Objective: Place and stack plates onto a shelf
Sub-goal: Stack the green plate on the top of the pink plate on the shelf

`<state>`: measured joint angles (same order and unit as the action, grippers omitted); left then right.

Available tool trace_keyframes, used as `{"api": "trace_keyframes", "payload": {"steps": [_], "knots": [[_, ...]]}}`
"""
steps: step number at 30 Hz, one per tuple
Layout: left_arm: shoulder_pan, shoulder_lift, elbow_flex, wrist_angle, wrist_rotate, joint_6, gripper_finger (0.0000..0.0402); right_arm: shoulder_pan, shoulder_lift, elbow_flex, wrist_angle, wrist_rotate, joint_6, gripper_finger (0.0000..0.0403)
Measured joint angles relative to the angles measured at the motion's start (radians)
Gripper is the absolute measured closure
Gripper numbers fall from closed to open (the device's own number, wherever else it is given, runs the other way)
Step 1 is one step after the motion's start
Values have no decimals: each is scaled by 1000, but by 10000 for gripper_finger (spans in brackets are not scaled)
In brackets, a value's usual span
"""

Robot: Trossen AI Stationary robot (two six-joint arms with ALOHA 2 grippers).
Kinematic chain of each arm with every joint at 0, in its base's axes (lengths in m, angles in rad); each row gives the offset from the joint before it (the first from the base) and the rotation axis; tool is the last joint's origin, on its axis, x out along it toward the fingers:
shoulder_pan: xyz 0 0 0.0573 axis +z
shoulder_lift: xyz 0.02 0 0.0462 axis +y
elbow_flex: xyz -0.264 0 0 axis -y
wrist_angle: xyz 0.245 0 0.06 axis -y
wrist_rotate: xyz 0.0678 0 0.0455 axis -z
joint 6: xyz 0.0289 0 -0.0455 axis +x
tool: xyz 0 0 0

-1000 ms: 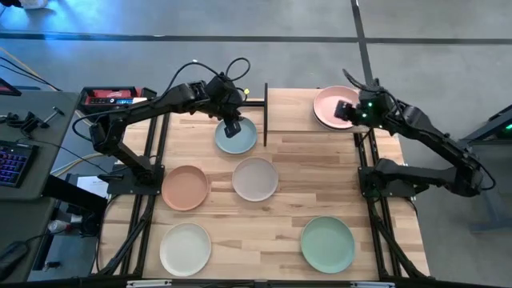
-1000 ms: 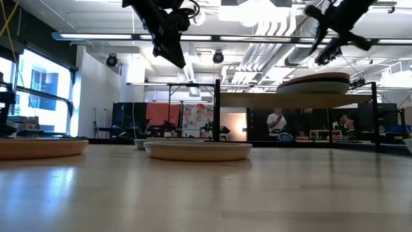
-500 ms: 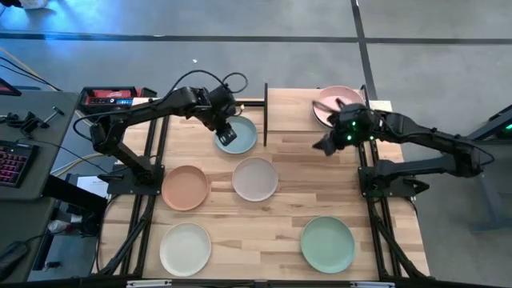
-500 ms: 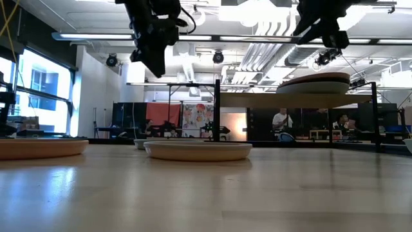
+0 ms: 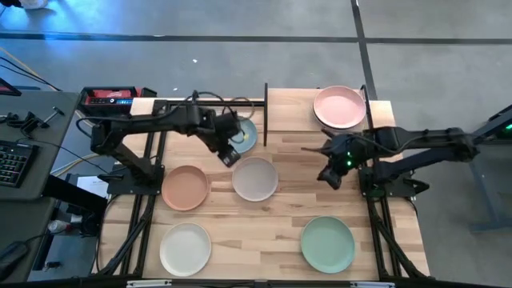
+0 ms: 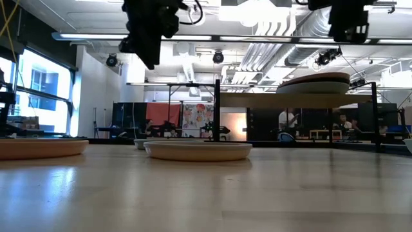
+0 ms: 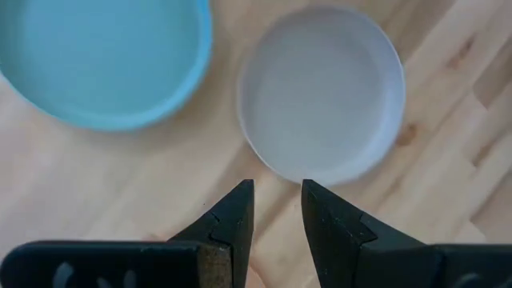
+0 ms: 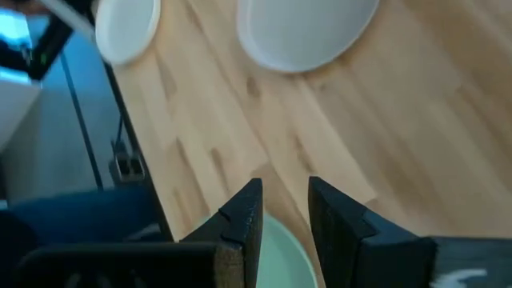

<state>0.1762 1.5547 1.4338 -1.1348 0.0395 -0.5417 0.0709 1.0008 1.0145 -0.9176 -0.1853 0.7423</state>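
A slatted light-wood worktop (image 5: 280,232) fills the high view, grey floor around it and a keyboard (image 5: 10,164) on a side desk at nine o'clock. From the left: a cream plate (image 5: 185,249) lies at seven o'clock and a terracotta plate (image 5: 186,187) just above it. The left pincer (image 5: 230,155) hangs above the wood between the light blue plate (image 5: 245,134), which the arm partly covers, and the beige-grey plate (image 5: 255,178) near the centre; its wrist view shows the light blue plate (image 7: 104,60) and the beige-grey plate (image 7: 322,94) apart from each other, with two dark fingers (image 7: 232,220) parted by a narrow gap, nothing between them. The shelf (image 5: 296,108), a raised light board with black posts, sits at twelve o'clock and carries a pink plate (image 5: 339,106) toward its right end. A mint green plate (image 5: 327,244) lies at five o'clock. The right pincer (image 5: 330,176) hovers over bare wood at about three o'clock, between shelf and mint green plate; its fingers (image 8: 240,220) stand slightly apart and empty. In the low view the pink plate (image 6: 313,84) rests on the shelf (image 6: 296,100) above the worktop.
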Motion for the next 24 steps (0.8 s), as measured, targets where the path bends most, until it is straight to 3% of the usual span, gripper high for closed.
{"api": "trace_keyframes", "payload": {"steps": [12, 24], "knots": [[-264, 0, 0, -6, -32, -245, 305, 220, 102, 0, -61, 21, 63, 320], [-412, -1, 0, 220, -33, -296, 305, 410, 302, 0, -60, 36, 113, 320]]}}
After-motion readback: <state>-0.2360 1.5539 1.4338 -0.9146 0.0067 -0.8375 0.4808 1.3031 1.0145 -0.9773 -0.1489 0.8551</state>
